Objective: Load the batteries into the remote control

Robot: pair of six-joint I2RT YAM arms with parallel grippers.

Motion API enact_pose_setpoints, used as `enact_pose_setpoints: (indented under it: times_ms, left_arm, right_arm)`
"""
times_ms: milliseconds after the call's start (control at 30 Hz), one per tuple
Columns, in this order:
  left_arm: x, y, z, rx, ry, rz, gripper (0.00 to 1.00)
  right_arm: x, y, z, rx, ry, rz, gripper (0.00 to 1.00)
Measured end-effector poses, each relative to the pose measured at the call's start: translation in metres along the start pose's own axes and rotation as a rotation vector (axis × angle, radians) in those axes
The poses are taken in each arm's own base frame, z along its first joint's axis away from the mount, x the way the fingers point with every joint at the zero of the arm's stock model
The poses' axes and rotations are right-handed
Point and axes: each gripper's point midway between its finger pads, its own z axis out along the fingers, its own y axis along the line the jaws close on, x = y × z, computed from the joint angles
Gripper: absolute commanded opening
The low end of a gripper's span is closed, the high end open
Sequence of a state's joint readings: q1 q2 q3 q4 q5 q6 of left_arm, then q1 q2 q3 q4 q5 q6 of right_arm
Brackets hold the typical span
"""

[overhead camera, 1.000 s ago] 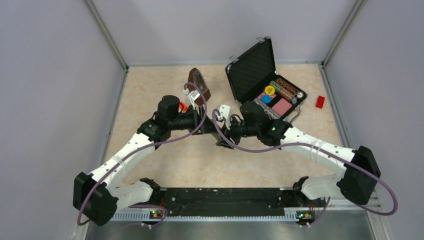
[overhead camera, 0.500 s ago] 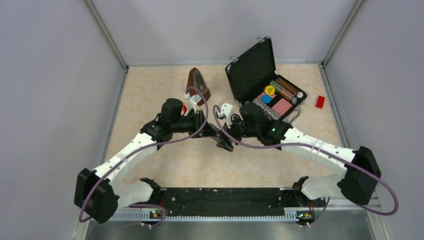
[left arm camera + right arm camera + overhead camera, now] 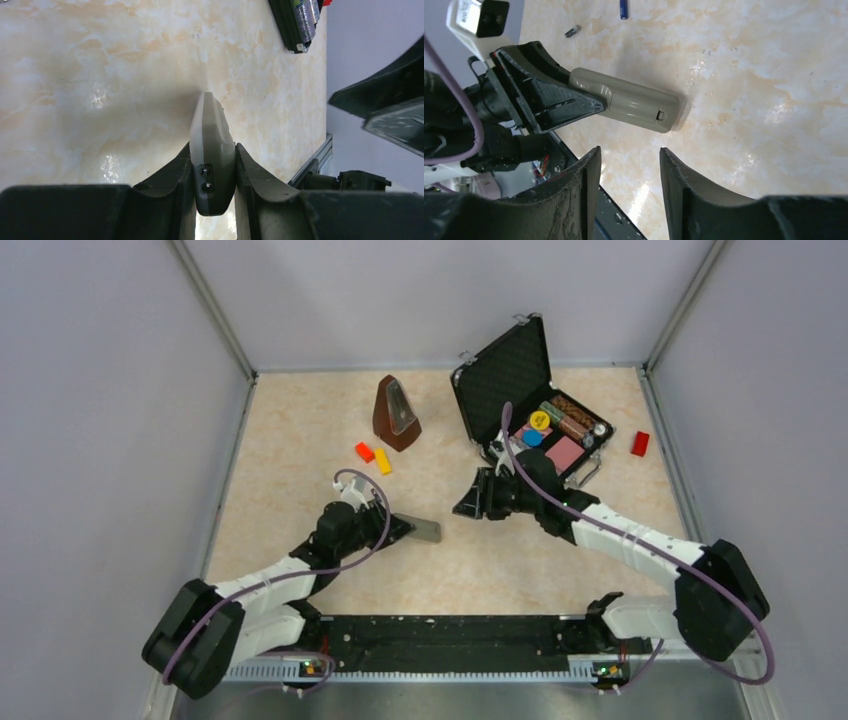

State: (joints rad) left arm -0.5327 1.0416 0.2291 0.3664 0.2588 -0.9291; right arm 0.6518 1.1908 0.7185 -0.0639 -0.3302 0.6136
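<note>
Clamps left pincer (image 3: 212, 155) on the remote control (image 3: 427, 531), grey back up, on the surface (image 3: 749, 75), left of centre; holds right pincer (image 3: 629, 152) apart, empty, just right. Seems barely begun: batteries (image 3: 623, 9) loose beyond it, unloaded.

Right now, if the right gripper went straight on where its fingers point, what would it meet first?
Probably the remote control, held by the left gripper. Depth is unclear, so it might pass just above it.
</note>
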Motion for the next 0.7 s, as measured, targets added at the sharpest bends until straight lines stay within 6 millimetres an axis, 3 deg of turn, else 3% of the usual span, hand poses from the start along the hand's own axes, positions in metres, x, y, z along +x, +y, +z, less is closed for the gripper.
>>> enact_pose_setpoints:
  times_ms: [267,500,700]
  left_arm:
    - [0.003,0.008,0.006,0.061,-0.074,-0.084,0.00]
    - [0.002,0.013,-0.002,0.043,-0.103,-0.090,0.00]
    - [0.001,0.015,-0.003,0.013,-0.100,-0.089,0.00]
  right_arm:
    - [0.028,-0.017,0.044,0.000,0.075,0.284,0.44]
    - [0.042,-0.015,0.066,-0.044,0.115,0.363,0.32]
    - [0.057,-0.020,0.079,-0.050,0.170,0.403,0.32]
